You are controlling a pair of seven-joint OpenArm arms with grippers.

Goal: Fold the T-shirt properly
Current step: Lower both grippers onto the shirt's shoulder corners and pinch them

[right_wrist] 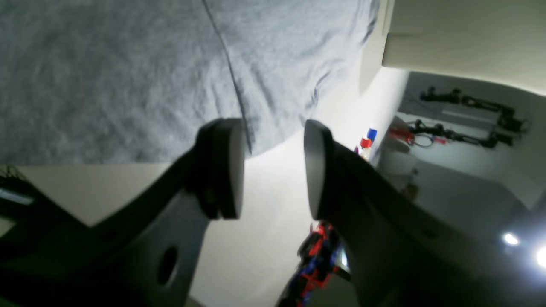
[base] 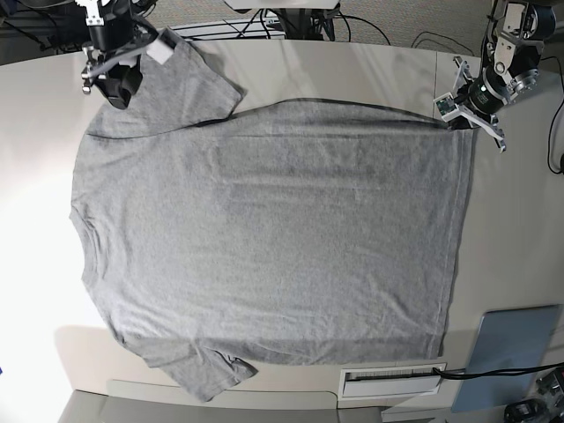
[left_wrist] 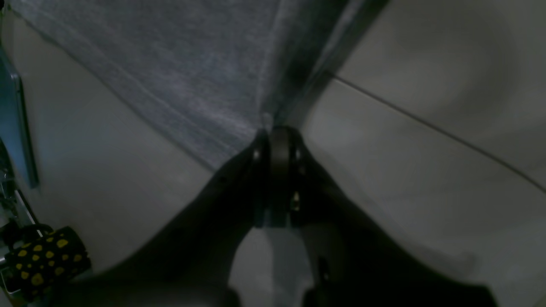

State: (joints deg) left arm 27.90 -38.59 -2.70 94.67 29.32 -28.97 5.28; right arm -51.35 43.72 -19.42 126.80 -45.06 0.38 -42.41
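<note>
On pale surface (base: 352, 62) I see T-shirt (base: 273, 238) spread flat. Left hand (left_wrist: 273, 130) pinched on hem corner. Right hand (right_wrist: 273, 166) half wide, holding nothing, above sleeve. Blue-grey panel (base: 511, 357) near, beside white slotted box (base: 392, 381).

The T-shirt (base: 273, 233) covers most of the table (base: 352, 66), spread flat from the left edge of the frame to right of centre. Bare tabletop stays free along the top centre, down the right side, and at the lower left. At the lower right a blue-grey panel (base: 511, 357) lies flat, with a white slotted plate (base: 392, 382) just left of it. Cables (base: 304, 26) crowd the top edge behind the table.
</note>
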